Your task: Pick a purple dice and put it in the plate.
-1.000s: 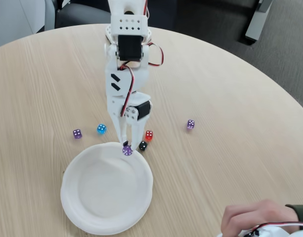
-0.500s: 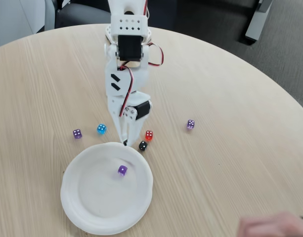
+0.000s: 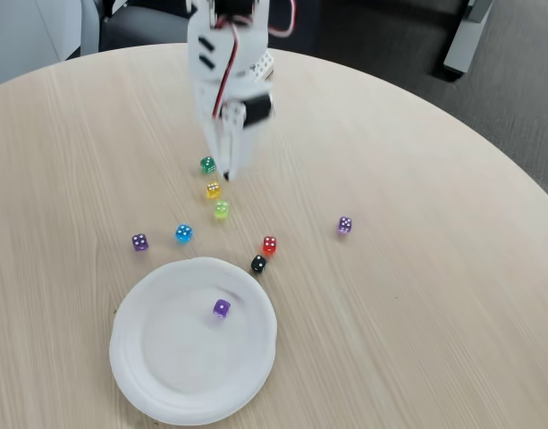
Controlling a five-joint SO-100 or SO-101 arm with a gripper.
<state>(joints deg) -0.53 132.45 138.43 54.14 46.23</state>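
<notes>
A purple dice [image 3: 221, 308] is lying inside the plate [image 3: 144, 375], a little above the plate's middle in the fixed view, so the placing step looks done. The white arm is reaching in from the far edge of the round bench [image 3: 417, 295], and its gripper [image 3: 230, 172] is pointing down, blurred by motion, holding nothing; its fingers are together. It is hovering just beside a green die [image 3: 207, 164], well apart from the plate, which suggests a move away from the drop.

Other dice are sitting loose on the bench: a yellow die [image 3: 213, 189] and a lime die [image 3: 221, 209] below the green one, a blue die [image 3: 183, 233] and a duller purple die [image 3: 140, 241] left of the plate's top, a red die [image 3: 269, 244] and a black die [image 3: 258, 264] near its rim, and a pale lilac die [image 3: 344, 225] further right.

The bench is showing pale wood grain. Beyond it, dark carpet [image 3: 515, 80] is covering the floor.
</notes>
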